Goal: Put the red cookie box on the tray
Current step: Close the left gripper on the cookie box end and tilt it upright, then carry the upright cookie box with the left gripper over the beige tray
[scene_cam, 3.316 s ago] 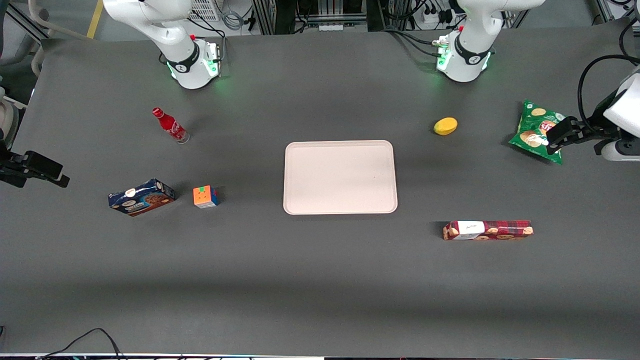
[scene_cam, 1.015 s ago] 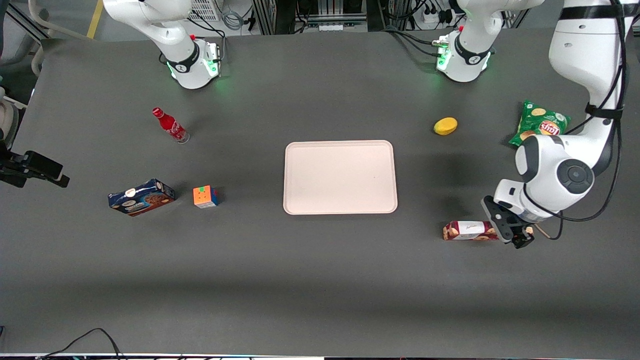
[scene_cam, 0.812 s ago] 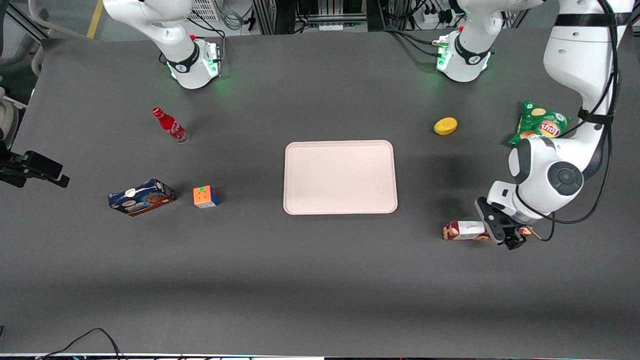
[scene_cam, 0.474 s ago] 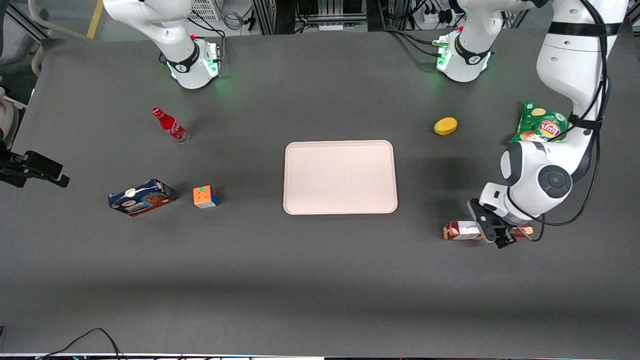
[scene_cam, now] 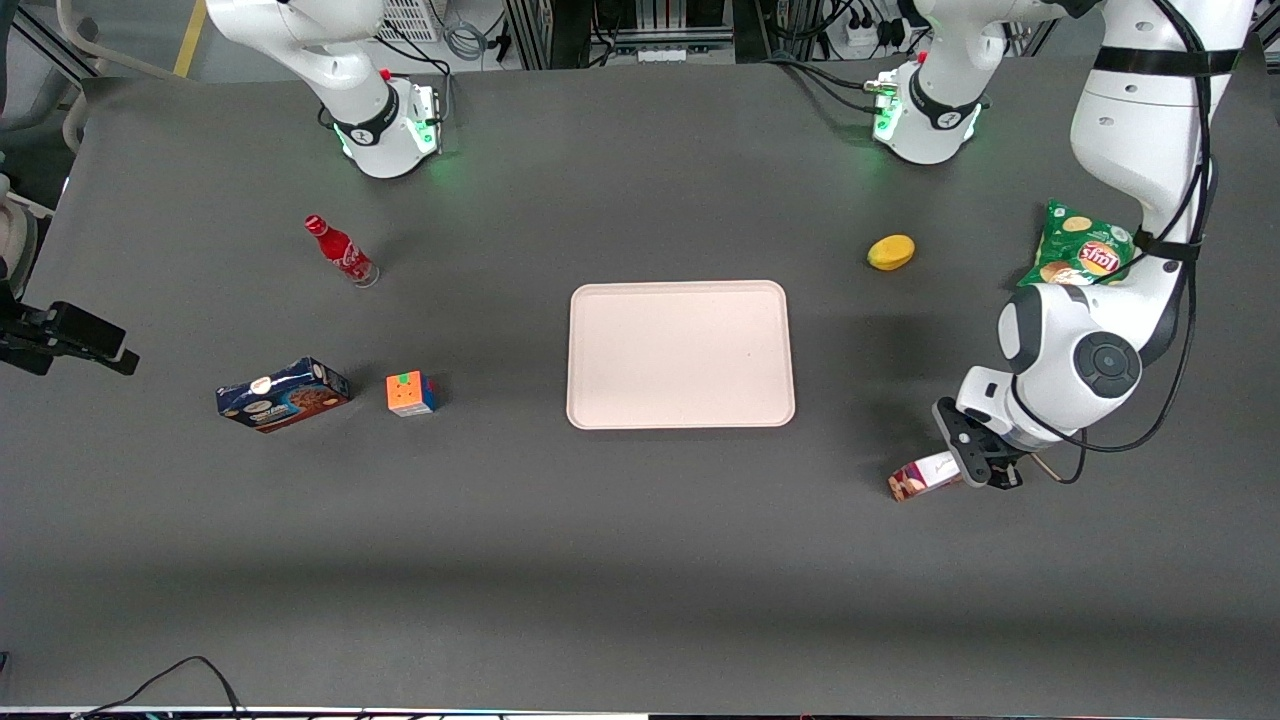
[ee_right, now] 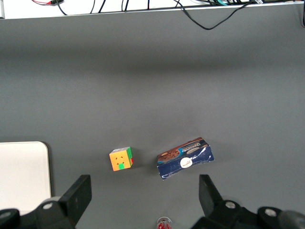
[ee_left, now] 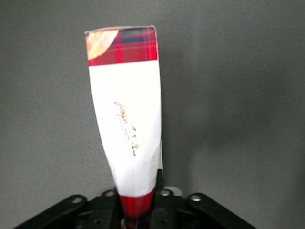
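Observation:
The red cookie box (scene_cam: 922, 479) is a slim plaid carton with a white label panel. It lies toward the working arm's end of the table, nearer the front camera than the tray (scene_cam: 680, 355). Only its label end shows in the front view, slanted; the rest is hidden under the wrist. My left gripper (scene_cam: 986, 468) is shut on it. In the left wrist view the box (ee_left: 126, 119) sticks straight out from between the fingers of the gripper (ee_left: 138, 202), over bare grey table. The cream-pink tray holds nothing, and its corner also shows in the right wrist view (ee_right: 21, 171).
A yellow fruit (scene_cam: 890, 252) and a green chip bag (scene_cam: 1080, 255) lie farther from the front camera than the gripper. Toward the parked arm's end are a colour cube (scene_cam: 411, 393), a blue cookie box (scene_cam: 283, 394) and a red bottle (scene_cam: 340, 250).
My left arm swung in from the table's end and came down over the red cookie box. The fingers closed on it, and its visible end has now swung slanted.

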`<state>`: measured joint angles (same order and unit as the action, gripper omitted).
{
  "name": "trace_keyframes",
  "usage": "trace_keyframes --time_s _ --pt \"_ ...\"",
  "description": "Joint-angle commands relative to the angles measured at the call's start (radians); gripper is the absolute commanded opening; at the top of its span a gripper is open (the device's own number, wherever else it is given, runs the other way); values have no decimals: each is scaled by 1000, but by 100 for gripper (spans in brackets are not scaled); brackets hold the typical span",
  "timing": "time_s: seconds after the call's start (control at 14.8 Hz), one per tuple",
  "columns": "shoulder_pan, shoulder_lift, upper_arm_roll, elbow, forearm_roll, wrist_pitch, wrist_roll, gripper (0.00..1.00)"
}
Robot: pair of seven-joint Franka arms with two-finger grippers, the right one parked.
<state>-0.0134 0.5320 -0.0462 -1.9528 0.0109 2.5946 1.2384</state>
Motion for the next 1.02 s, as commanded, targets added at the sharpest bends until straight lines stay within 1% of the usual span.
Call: trace_keyframes --time_s 0.0,0.14,0.41,0.68,0.81,0.95 --pt "-10 -21 11 21 -32 -10 3 0" --pt "-16 -73 14 26 -84 -75 -113 0" --pt "-56 -217 16 49 -86 -250 -441 0" --pt "-82 -369 14 129 -88 -502 -713 0" --pt "-105 -447 9 144 -88 -597 -843 0" --pt "-135 -500 6 150 -88 -668 -1007 0"
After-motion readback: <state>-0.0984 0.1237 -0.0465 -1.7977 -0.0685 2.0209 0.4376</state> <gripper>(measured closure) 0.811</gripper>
